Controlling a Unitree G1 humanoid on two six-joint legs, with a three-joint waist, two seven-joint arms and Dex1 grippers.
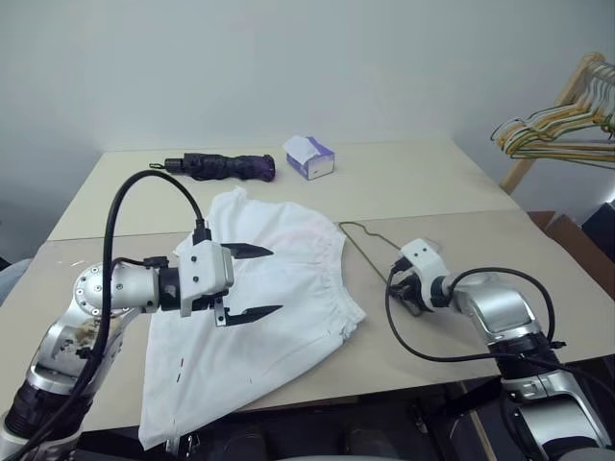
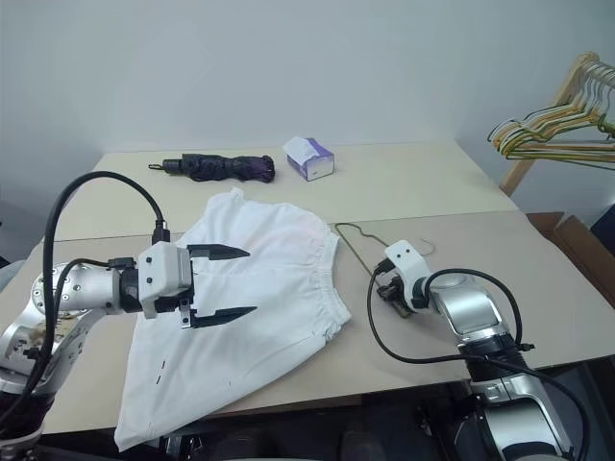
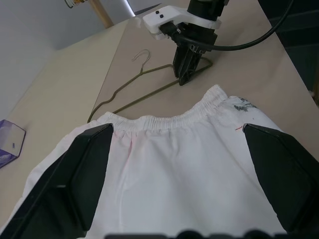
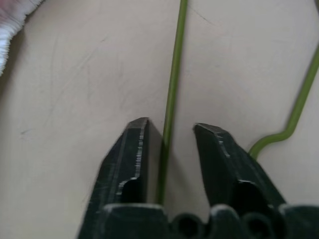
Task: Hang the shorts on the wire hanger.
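Observation:
The white shorts (image 1: 269, 307) lie flat on the table, elastic waistband toward the right and one leg hanging over the front edge. My left gripper (image 1: 276, 280) hovers open above the middle of the shorts, nothing between its fingers. Just right of the waistband lies the thin olive-green wire hanger (image 1: 360, 240), hook pointing right. My right gripper (image 4: 172, 124) is down at the table on the hanger's near part. One straight run of the wire (image 4: 172, 89) passes between its fingers, against one finger with a small gap to the other.
A white-purple tissue box (image 1: 309, 157) and a folded dark umbrella (image 1: 221, 167) sit at the back of the table. A bunch of coloured hangers (image 1: 562, 125) hangs on a wooden rack at the far right. The table's front edge runs close below the shorts.

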